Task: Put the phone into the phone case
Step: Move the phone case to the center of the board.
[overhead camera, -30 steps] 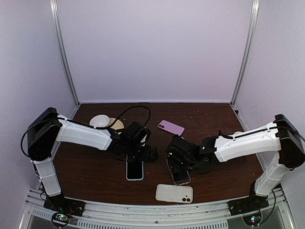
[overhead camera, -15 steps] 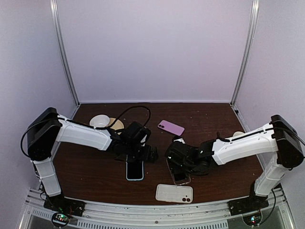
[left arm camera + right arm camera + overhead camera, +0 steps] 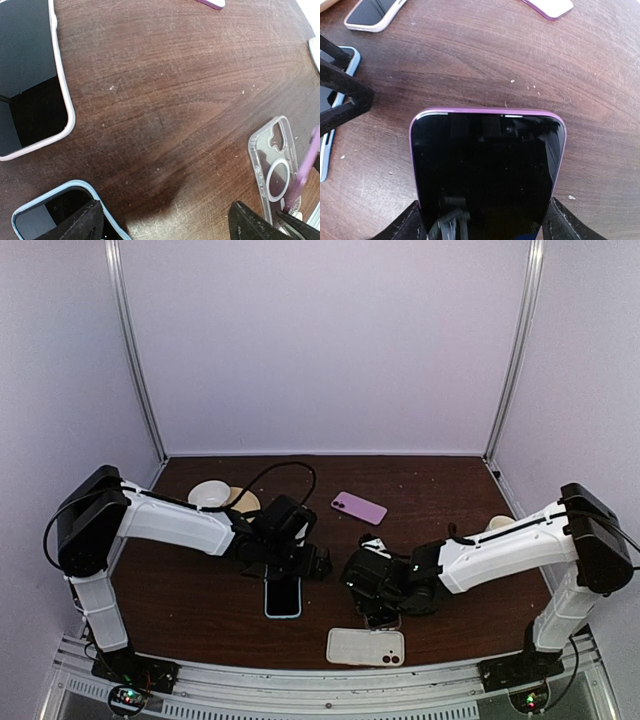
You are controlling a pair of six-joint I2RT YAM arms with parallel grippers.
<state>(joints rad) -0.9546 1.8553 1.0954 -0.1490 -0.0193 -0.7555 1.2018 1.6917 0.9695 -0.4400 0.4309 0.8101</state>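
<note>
Right gripper (image 3: pixel 372 580) is clamped on the purple-rimmed black-screen phone (image 3: pixel 487 170), fingers (image 3: pixel 412 225) on its two long edges. The phone is off the wood and tilted, near the middle of the worktop, slightly toward the right edge.

In the left wrist view I see it edge-on, leaning over the clear plastic phone case with a ring on its back (image 3: pixel 272 170). The phone's low end is down by the case's end; I can't tell if they touch. From the top camera the case is mostly hidden under the right gripper. Only its near end shows, toward the near edge.

Left gripper (image 3: pixel 285 565) has its jaws spread wide and holds nothing. It sits low over the far end of the blue-cased phone (image 3: pixel 283 598), left of centre. A strip of bare wood runs between the two grippers.

Crowding:
- The cream-cased phone (image 3: pixel 366 645) lies flat just beside the clear case, close to the near edge.
- The lilac phone-shaped slab (image 3: pixel 359 507) lies toward the far edge, well apart from both grippers.
- The white bowl (image 3: pixel 208 493) and tan round disc (image 3: pixel 245 501) are touching, toward the far left corner, beyond the left arm.
- A pale round thing (image 3: pixel 497 523) sits at the right edge behind the right arm; I can't identify it.
</note>
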